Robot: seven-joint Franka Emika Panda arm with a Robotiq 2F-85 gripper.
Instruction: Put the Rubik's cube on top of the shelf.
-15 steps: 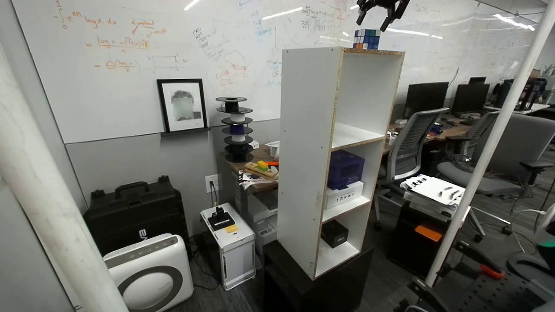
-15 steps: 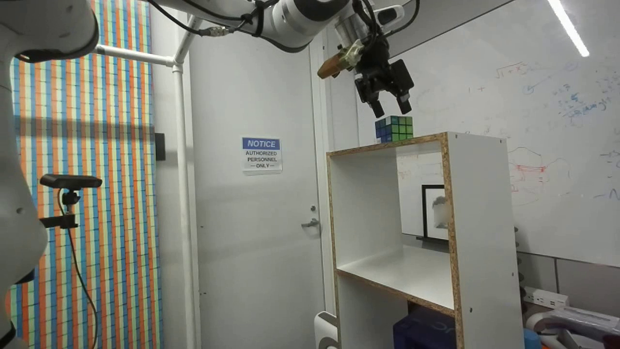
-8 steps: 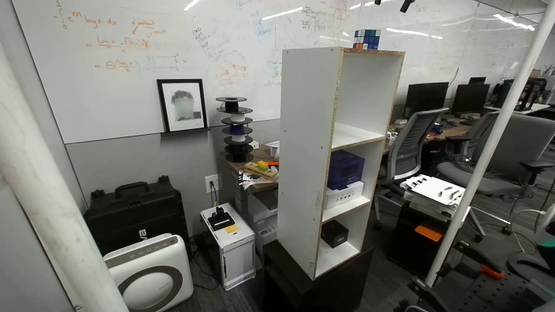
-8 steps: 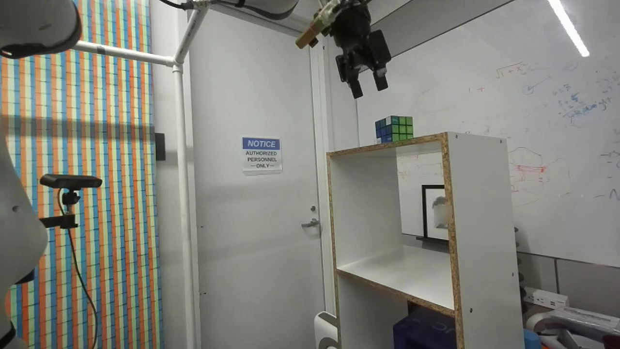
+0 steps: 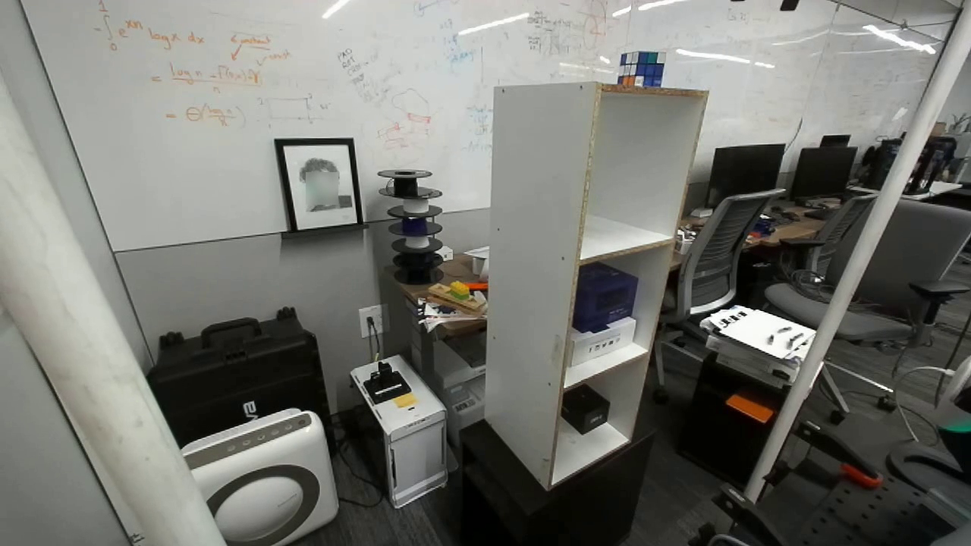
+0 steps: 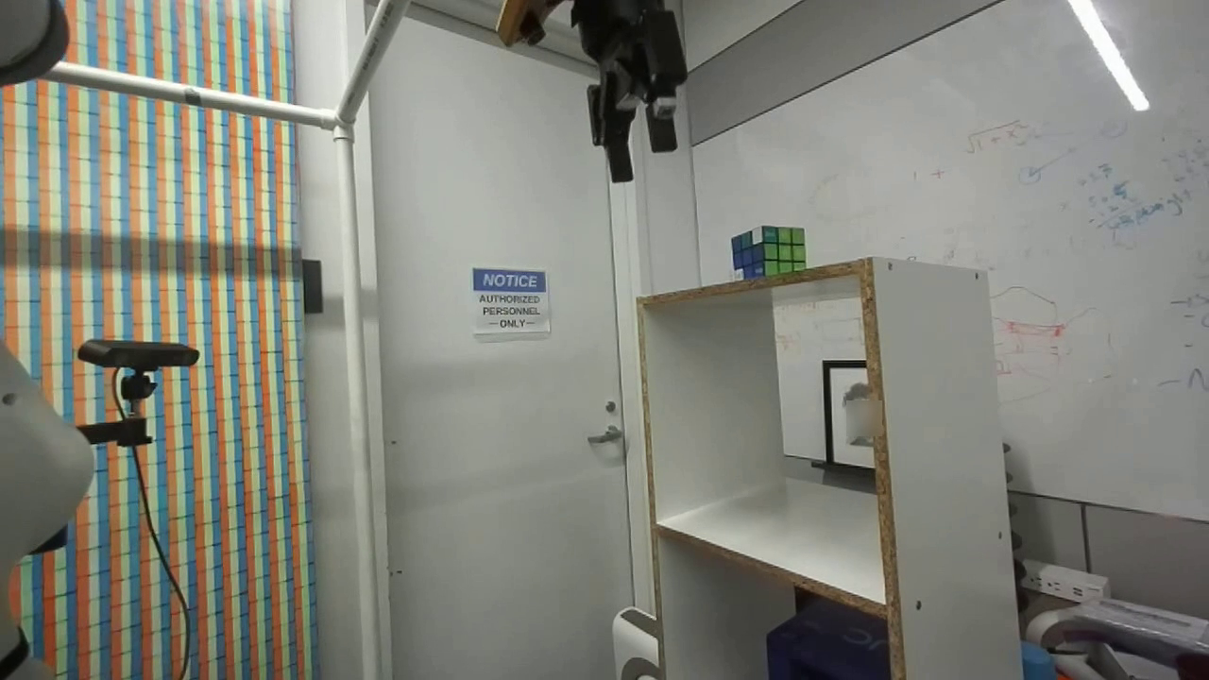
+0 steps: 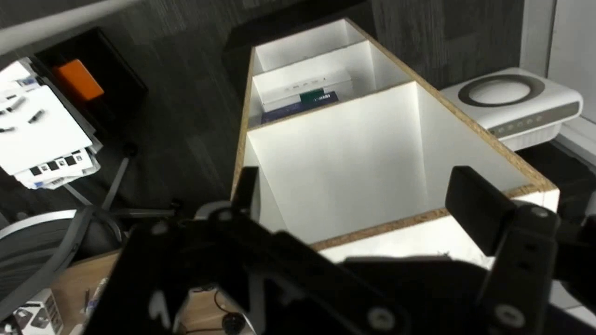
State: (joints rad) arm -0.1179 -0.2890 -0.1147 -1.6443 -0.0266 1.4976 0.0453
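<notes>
The Rubik's cube [image 5: 642, 69] rests on the top board of the white shelf [image 5: 538, 265], near its front edge. In an exterior view the cube [image 6: 770, 251] shows green and blue faces on top of the shelf [image 6: 940, 453]. My gripper [image 6: 642, 161] is open and empty, above and to the side of the cube, clearly apart from it. In an exterior view only the fingertips [image 5: 766, 4] show at the top edge. In the wrist view the open fingers [image 7: 356, 186] frame the shelf's top compartment [image 7: 340, 158]; the cube does not show there.
The shelf holds a dark blue-purple box [image 5: 605, 296] on a white box, and a black box [image 5: 585, 409] below. It stands on a low black cabinet [image 5: 561, 493]. White poles [image 5: 850, 280] stand nearby. A door [image 6: 501, 425] and a whiteboard [image 6: 1086, 217] lie behind.
My open gripper has moved up and away from the cube, leftward in an exterior view and almost out of the top in an exterior view. The cube has stayed on the shelf top.
</notes>
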